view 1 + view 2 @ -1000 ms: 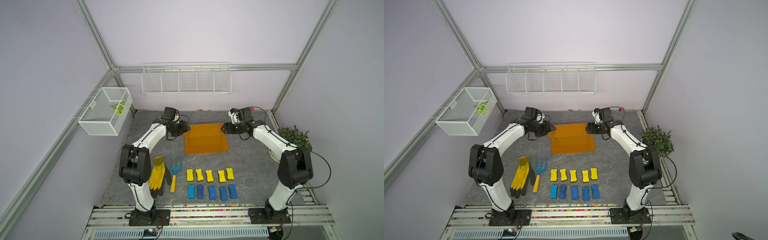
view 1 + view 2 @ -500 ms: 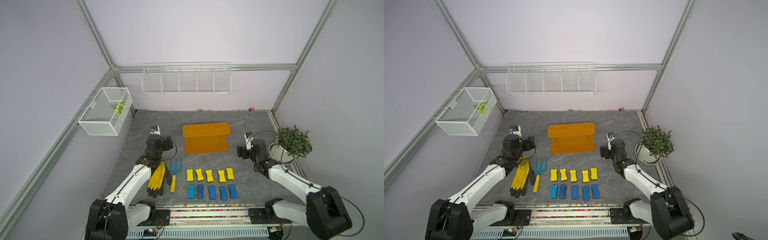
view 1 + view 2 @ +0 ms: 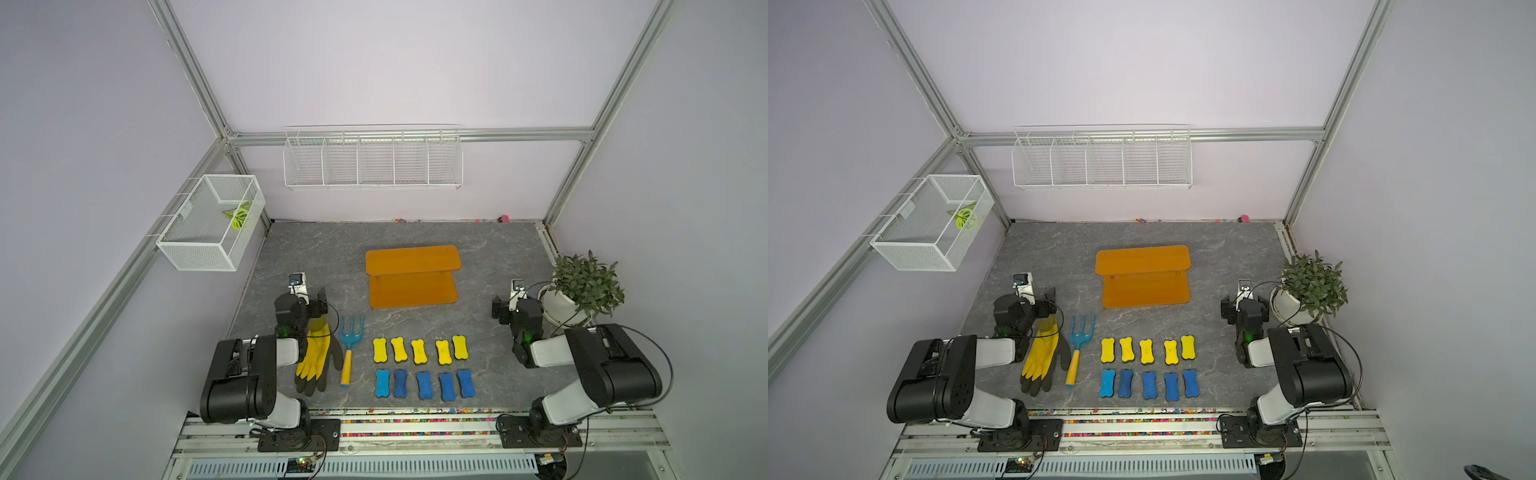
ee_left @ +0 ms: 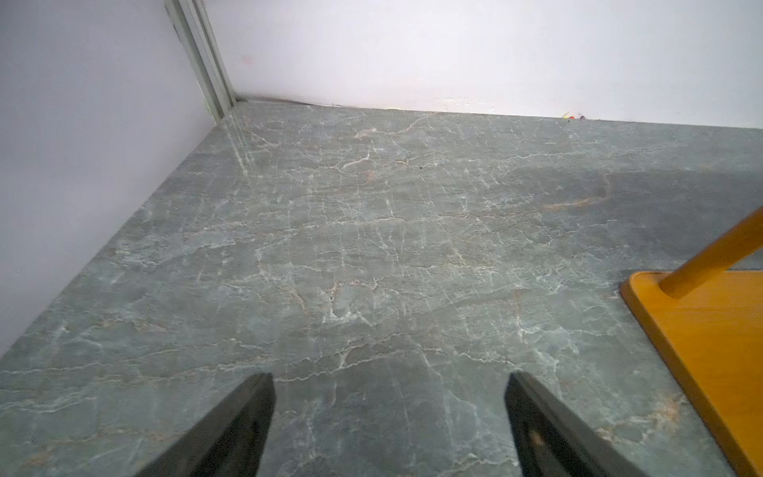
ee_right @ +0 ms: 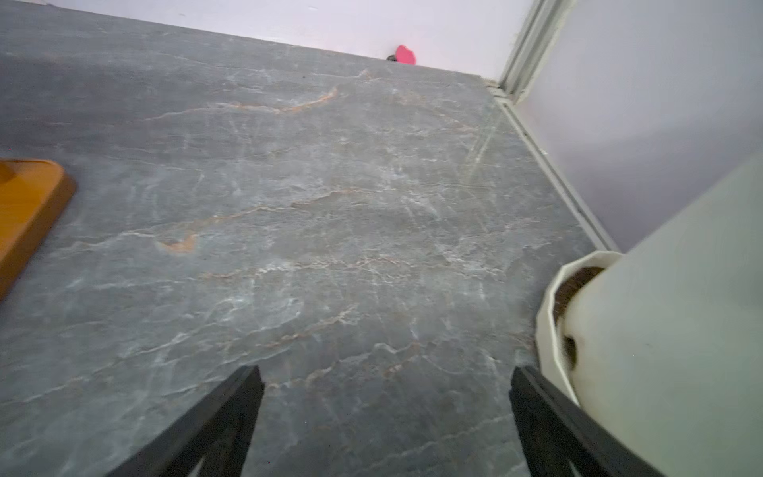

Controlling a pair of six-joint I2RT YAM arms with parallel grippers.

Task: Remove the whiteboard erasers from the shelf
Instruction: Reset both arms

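All ten erasers (image 3: 419, 351) lay off the shelf (image 3: 411, 276) in two rows on the table (image 3: 316, 257), yellow row nearer the shelf, while the left claw (image 4: 388, 384) and right claw (image 5: 386, 378) both gaped wide, holding nothing, on either side of the shelf.

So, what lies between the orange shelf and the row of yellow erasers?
Nothing stands there. Between the shelf and the yellow erasers there is only bare grey tabletop, as both top views show.
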